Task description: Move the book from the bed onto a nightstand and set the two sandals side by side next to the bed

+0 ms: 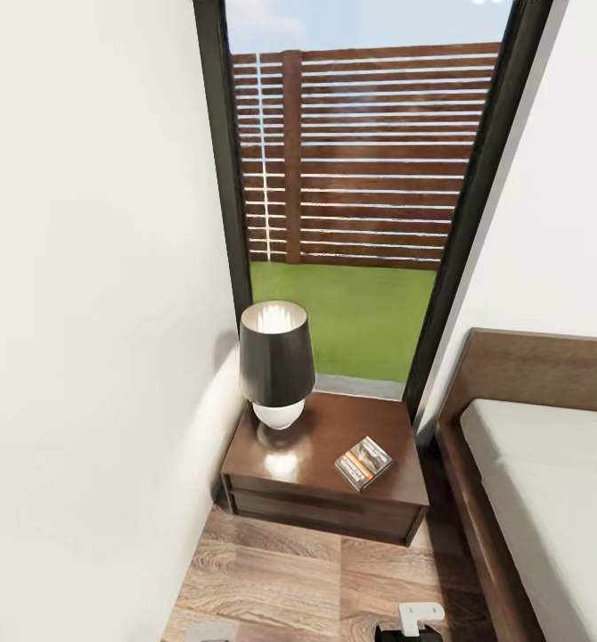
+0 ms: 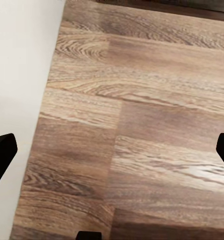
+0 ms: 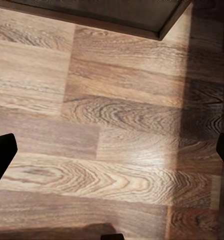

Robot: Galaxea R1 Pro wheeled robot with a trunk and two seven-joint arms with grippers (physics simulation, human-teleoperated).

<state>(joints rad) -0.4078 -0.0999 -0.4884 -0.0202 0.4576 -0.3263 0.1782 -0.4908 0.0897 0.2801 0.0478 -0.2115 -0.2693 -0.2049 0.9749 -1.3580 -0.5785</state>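
Note:
The book, dark with an orange band, lies flat on the right part of the nightstand, a glossy dark-brown cabinet with one drawer. To the right stands the bed with its pale mattress and wooden headboard. My left gripper is open above bare plank floor, holding nothing. Likewise my right gripper is open over the floor, close to the nightstand's lower edge. The two sandals are out of view.
A dark-shaded lamp with a white base stands on the nightstand's left part. A white wall runs close along the left. Behind the nightstand is a tall black-framed window. Wood-plank floor lies between me and the nightstand.

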